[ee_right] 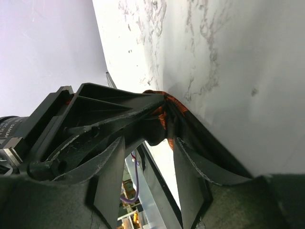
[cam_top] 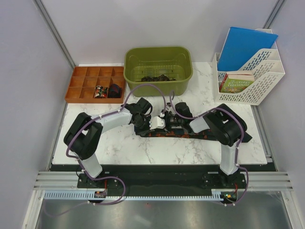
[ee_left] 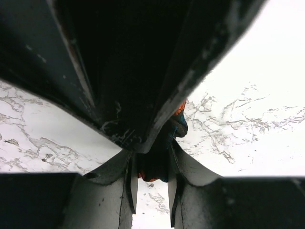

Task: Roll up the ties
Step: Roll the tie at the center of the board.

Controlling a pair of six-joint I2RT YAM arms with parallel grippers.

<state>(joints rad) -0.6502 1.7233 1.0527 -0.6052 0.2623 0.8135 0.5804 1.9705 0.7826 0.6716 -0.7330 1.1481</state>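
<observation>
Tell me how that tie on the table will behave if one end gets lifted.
Probably floppy: the tie lies flat as a thin strip on the table and bunches into folds at the left gripper. Likely light, so it may drag or slide on the smooth marble. Any rolled part could uncoil once released.

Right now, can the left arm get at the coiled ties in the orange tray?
Likely yes, but not freely: the orange tray is open-topped, on its side, with nothing above the coiled ties. The left gripper is clamped on the flat tie and must release first.
</observation>
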